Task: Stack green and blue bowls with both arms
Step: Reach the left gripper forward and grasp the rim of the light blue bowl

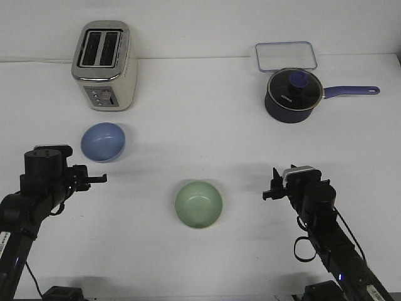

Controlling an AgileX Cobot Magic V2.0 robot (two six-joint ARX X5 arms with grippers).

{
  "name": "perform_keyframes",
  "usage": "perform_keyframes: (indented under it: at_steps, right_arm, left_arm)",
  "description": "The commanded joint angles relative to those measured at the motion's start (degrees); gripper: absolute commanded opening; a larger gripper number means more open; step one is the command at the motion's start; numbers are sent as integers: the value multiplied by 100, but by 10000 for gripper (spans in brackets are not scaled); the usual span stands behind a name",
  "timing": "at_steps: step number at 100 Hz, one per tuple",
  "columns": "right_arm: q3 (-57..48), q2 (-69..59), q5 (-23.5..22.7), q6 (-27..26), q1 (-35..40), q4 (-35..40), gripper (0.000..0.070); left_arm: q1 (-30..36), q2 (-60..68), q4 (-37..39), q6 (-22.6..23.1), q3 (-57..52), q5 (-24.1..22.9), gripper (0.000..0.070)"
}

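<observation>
Left arm (37, 188) low at left edge, right arm (316, 216) low at right, fingers pointing inward

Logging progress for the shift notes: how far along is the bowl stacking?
Nothing looks done: the blue bowl and green bowl sit apart on the table. Nothing is in hand; the left hand and right hand hold nothing. Grasping, lifting and stacking are all left.

Both arms are cut off by the lower edge (at seven and five o'clock); the left gripper (94, 179) is shut and the right gripper (270, 190) is open.
</observation>
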State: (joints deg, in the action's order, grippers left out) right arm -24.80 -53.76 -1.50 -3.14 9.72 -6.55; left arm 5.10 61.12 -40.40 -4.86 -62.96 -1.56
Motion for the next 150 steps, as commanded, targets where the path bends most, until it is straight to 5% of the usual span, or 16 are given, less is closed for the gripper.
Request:
perform_keyframes:
  at_steps: [1, 20, 33, 41, 80, 124, 129, 141, 150]
  right_arm:
    - [-59, -22, 0, 57, 13, -70, 361]
    - [-59, -22, 0, 57, 13, -70, 361]
    - [-59, -22, 0, 55, 13, -70, 361]
    - [-59, -22, -2, 55, 13, -70, 361]
    - [-59, -22, -2, 35, 13, -70, 361]
    - [-59, -22, -2, 35, 13, -70, 361]
    - [-59, -22, -2, 35, 13, -70, 361]
    - [-59, -22, -2, 35, 13, -70, 361]
    - [-59, -22, -2, 35, 13, -68, 361]
  left_arm:
    - [4, 138, 46, 74, -120, -17, 12]
    - [4, 229, 144, 146, -120, -17, 43]
    - [-46, 229, 289, 107, -127, -20, 415]
    - [-151, 260, 450, 120, -129, -20, 505]
    - [-951, 1919, 614, 68, -1137, 219, 504]
    - [-1078, 4201, 883, 55, -2035, 455, 496]
    - [-1078, 4297, 887, 57, -2035, 455, 476]
    - [-1078, 4463, 925, 76, -2035, 455, 285]
    - [-1078, 4559, 949, 76, -2035, 455, 204]
